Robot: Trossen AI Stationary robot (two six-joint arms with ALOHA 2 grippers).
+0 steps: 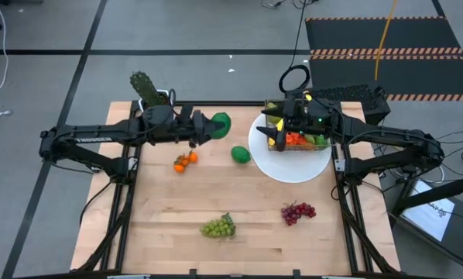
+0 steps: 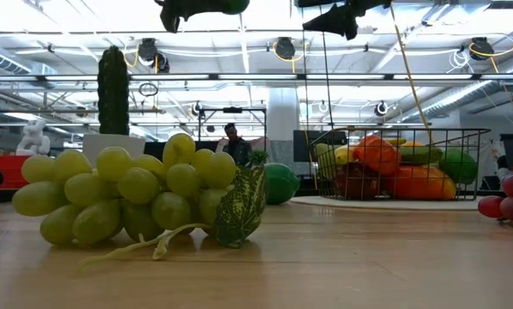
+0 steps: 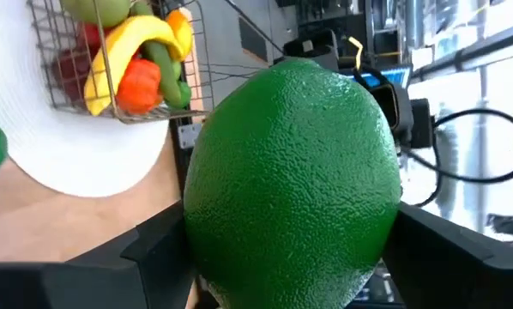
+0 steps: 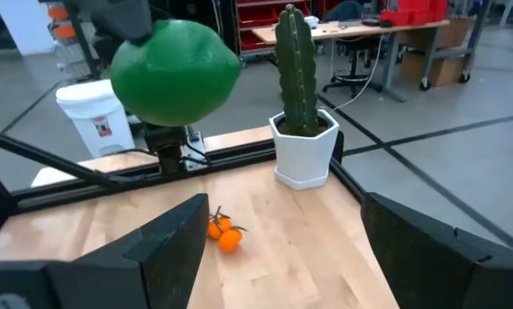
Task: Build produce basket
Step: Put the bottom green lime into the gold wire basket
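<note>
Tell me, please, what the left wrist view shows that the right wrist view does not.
Only the left wrist view shows the wire basket of produce on the white plate. Only the right wrist view shows the potted cactus, the small oranges and the open right gripper. Both show the green lime held in the left gripper.

Lime [image 3: 292, 180]: deep green, pebbled skin. Plate [image 1: 293, 167]: white. Grapes: one bunch yellow-green [image 1: 218, 226], one dark red [image 1: 297, 211]. Oranges [image 1: 185, 160]: bright orange. Cactus [image 4: 297, 69] green, pot [image 4: 305, 154] white. Tabletop [image 1: 177, 209]: pale wood grain.
</note>
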